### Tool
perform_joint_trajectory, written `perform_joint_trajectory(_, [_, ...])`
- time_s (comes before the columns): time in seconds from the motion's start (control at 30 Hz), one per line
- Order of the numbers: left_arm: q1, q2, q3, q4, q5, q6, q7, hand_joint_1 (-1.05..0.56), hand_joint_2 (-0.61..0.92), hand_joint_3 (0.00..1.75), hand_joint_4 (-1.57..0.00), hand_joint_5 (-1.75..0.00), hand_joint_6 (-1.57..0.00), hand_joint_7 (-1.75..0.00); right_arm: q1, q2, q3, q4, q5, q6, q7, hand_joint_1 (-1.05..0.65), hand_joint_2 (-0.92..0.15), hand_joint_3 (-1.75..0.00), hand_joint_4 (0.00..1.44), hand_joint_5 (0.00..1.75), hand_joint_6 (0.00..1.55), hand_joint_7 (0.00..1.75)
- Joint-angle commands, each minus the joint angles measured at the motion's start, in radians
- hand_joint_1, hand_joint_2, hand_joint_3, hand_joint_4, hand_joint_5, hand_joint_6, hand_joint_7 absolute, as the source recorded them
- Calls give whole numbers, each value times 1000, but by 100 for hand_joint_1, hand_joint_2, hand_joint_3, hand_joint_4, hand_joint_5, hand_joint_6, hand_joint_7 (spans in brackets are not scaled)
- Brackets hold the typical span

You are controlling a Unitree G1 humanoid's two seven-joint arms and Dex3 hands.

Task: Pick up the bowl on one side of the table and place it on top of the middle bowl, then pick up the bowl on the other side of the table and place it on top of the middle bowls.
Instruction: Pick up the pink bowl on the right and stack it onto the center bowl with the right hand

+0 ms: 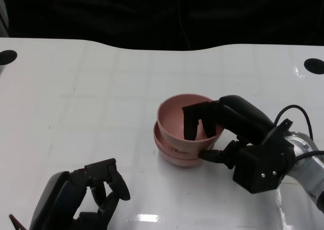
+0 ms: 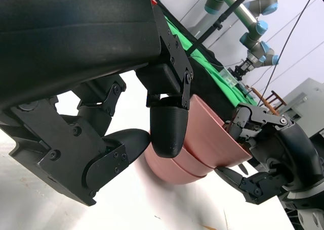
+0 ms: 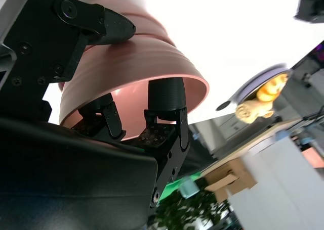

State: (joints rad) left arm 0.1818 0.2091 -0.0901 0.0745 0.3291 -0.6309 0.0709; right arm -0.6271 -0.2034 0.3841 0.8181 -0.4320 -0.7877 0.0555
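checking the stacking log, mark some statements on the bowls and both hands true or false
1. The right hand grips the top bowl, fingers inside its rim. True.
2. The left hand holds a bowl. False: it holds nothing.
3. The pink bowls sit nested in one stack. True.
4. A bowl still waits alone at the table's left side. False: none shows there.

No text, label, brand, number or sign can be read in any of the views.
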Motion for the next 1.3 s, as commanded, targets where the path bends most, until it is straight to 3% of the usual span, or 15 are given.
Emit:
perform_joint_trajectory(0.03, [11,8,-2,-9,3,13,-9,-11,43,125,-84,-167,-78,-143,-29,5,-17,12,20,-22,10,-10,-37,-133,90,174,89,132])
perform_joint_trajectory(0.13, [14,10,-2,-16,10,22,-8,-12,43,124,-84,-167,-78,-143,-32,12,-19,11,15,-14,11,-11,-38,-132,88,174,89,132])
perform_joint_trajectory(0.23, [14,10,-5,-17,5,21,-11,-11,44,123,-84,-167,-78,-143,-32,12,-17,2,-10,15,-7,-8,-38,-128,85,164,87,120])
perform_joint_trajectory(0.3, [16,11,-6,-20,4,22,-11,-11,44,123,-83,-168,-78,-143,-30,5,-13,-10,-33,36,-20,-8,-41,-108,80,150,85,83])
perform_joint_trajectory(0.37, [17,12,-7,-21,1,20,-12,-10,44,124,-83,-168,-78,-143,-26,-10,-5,-35,-68,64,-30,-14,-50,-80,63,100,72,44])
perform_joint_trajectory(0.43, [18,12,-7,-24,2,21,-11,-10,43,124,-83,-168,-78,-143,-22,-22,0,-56,-98,80,-39,-23,-70,-43,57,55,69,17])
perform_joint_trajectory(0.5, [19,12,-7,-25,3,23,-11,-10,43,124,-83,-168,-78,-143,-19,-24,-1,-66,-108,87,-42,-25,-78,-28,58,41,69,9])
perform_joint_trajectory(0.67, [20,15,-5,-22,-1,15,-11,-10,44,124,-83,-167,-78,-143,-8,-45,8,-89,-177,107,-108,-37,-90,-9,51,30,66,3])
perform_joint_trajectory(0.83, [22,16,-4,-22,2,14,-10,-10,44,124,-83,-167,-78,-142,0,-64,19,-108,-234,128,-170,-40,-91,-5,50,29,66,2])
perform_joint_trajectory(0.97, [25,17,-3,-25,0,13,-12,-9,44,124,-83,-167,-78,-142,20,-109,32,-139,-311,147,-247,-44,-92,-3,46,27,64,1])
perform_joint_trajectory(1.13, [27,18,-2,-31,7,17,-9,-10,43,124,-83,-168,-79,-142,54,-137,32,-184,-318,154,-252,-45,-92,-2,45,27,61,0])
perform_joint_trajectory(1.3, [26,17,-1,-27,7,15,-8,-10,43,125,-82,-168,-78,-142,109,-167,28,-267,-296,165,-189,-47,-92,-7,41,24,56,0])
